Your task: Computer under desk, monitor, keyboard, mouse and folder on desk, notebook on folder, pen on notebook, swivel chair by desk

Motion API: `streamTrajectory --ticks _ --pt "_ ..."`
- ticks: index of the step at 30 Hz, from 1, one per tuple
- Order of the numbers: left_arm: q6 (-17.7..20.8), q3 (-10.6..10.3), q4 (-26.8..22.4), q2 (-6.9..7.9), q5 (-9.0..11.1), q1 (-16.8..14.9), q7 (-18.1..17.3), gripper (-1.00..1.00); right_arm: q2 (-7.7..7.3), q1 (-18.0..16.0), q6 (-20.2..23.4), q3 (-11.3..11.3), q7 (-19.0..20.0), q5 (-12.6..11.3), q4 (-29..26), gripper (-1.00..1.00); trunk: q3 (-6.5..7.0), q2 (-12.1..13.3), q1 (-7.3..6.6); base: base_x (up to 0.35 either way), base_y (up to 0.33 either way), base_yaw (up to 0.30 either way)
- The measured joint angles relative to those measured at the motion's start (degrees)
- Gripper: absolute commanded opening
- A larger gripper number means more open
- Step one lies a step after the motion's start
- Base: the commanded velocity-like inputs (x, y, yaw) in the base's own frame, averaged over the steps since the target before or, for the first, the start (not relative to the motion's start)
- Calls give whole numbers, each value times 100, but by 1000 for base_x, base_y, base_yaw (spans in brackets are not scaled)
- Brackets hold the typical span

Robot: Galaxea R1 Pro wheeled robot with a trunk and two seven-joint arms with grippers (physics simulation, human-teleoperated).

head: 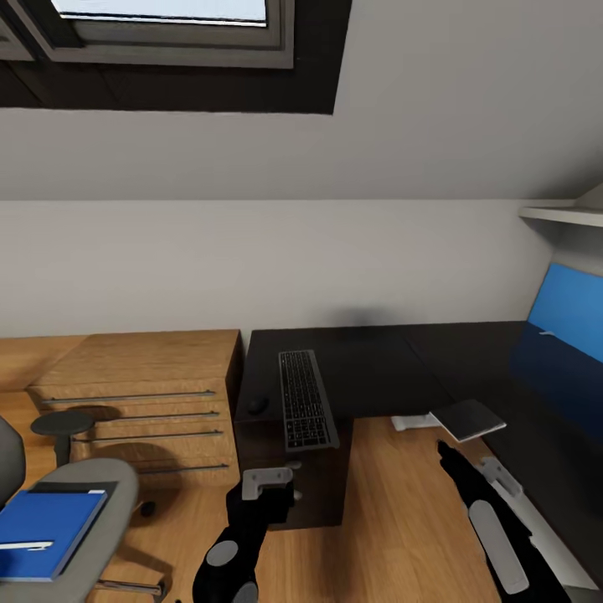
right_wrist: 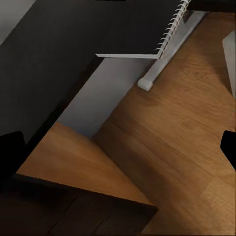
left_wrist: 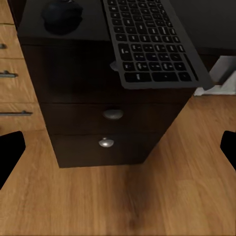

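A white sloped ceiling with a skylight is seen above a honey-coloured wood floor, and a glossy black desk (head: 368, 368) is set into the corner beside a light wooden dresser (head: 142, 394). The keyboard (head: 306, 398) is laid on the desk above the drawer pedestal, its near end overhanging the edge, with the mouse (head: 257, 404) just beside it. A grey notebook (head: 471, 419) is perched at the inner edge of the desk, partly overhanging. The blue folder (head: 46, 519) is found on the seat of the swivel chair (head: 92, 502), with the pen (head: 25, 546) lying across it. The left gripper (head: 268, 486) is held spread before the drawers, empty; the right gripper (head: 444, 452) is held near the notebook, and whether it is spread or closed cannot be told. The folder is judged light, thin and somewhat flexible, with a slick cover; it would best be pinched at an edge overhanging the seat. The pen is likely to roll off if the folder is tilted
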Motion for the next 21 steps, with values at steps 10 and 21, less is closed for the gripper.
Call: streamTrajectory --ticks 10,21 --pt "23 801 77 -10 531 -1 3 100 -4 0 -29 -459 61 -658 29 100 -180 -401 220 0 0 0" --pt "22 1021 154 -11 585 -1 3 100 -83 -4 -39 -740 77 -742 25 100 -377 -843 461 0 0 0"
